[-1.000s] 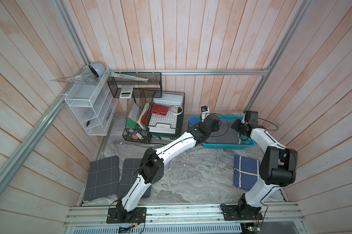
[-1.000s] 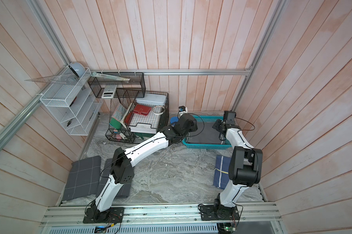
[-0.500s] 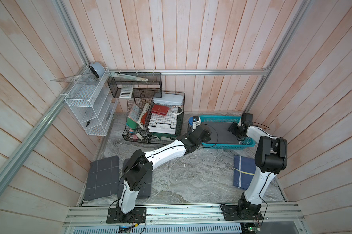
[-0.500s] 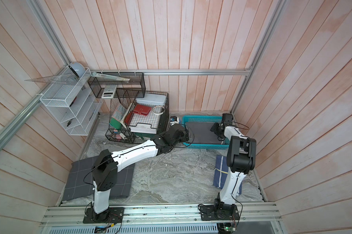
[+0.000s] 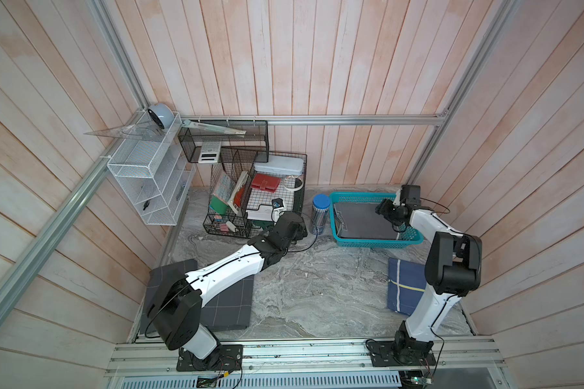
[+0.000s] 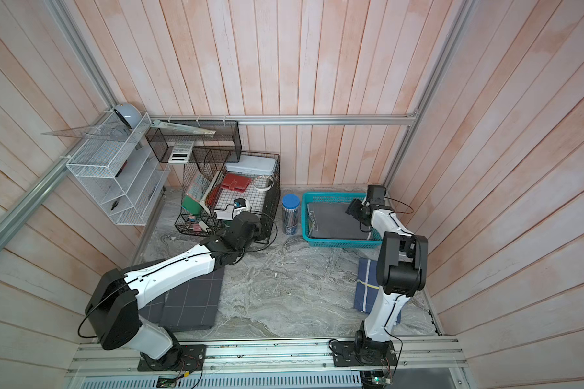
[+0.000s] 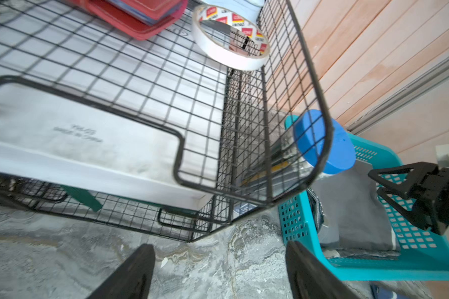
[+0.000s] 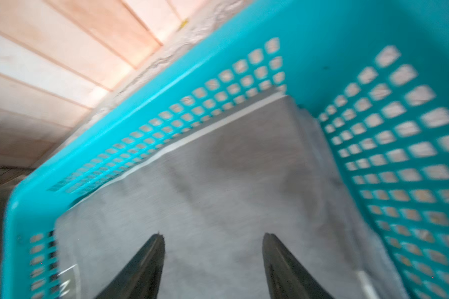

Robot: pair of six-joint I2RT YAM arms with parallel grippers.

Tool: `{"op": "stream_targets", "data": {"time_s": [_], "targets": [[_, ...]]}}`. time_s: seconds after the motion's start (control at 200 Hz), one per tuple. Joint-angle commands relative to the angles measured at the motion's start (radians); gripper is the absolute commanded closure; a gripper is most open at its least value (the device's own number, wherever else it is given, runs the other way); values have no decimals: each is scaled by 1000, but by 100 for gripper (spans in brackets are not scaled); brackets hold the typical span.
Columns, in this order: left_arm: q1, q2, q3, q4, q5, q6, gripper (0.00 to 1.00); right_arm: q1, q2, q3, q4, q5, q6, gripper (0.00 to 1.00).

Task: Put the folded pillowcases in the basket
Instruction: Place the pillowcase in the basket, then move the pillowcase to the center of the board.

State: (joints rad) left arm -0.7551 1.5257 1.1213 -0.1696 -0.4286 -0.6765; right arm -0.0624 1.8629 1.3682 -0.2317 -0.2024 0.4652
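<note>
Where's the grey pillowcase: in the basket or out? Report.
In. The grey pillowcase lies flat inside the teal basket, walls around it.

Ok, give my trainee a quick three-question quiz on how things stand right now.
1. True or false: the grey folded pillowcase lies inside the teal basket.
2. What stands on the table between the black wire organiser and the basket? A) a blue-lidded canister B) a mug C) a potted plant
3. In one word: are the fingers of the right gripper open or shut?

Key: 1 true. 2 A. 3 open, with nothing between them, just above the pillowcase.
</note>
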Motion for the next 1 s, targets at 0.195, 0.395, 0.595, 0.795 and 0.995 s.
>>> {"op": "stream_targets", "data": {"time_s": [0.195, 0.395, 0.595, 0.795, 0.995], "targets": [[37, -208, -192, -85, -70, -24, 10, 183, -47, -67, -14, -52, -36, 33], [152, -349, -332, -225, -63, -116, 10, 260, -162, -186, 0, 13, -25, 33], [221, -476, -408, -528, -91, -242, 8, 317, -338, -276, -61, 94, -59, 33], [221, -533, -519, -576, 20, -334, 7, 452, -493, -400, -59, 195, -61, 31], [133, -462, -610, -457, 163, -398, 7, 643, -620, -516, -95, 292, -42, 31]]}}
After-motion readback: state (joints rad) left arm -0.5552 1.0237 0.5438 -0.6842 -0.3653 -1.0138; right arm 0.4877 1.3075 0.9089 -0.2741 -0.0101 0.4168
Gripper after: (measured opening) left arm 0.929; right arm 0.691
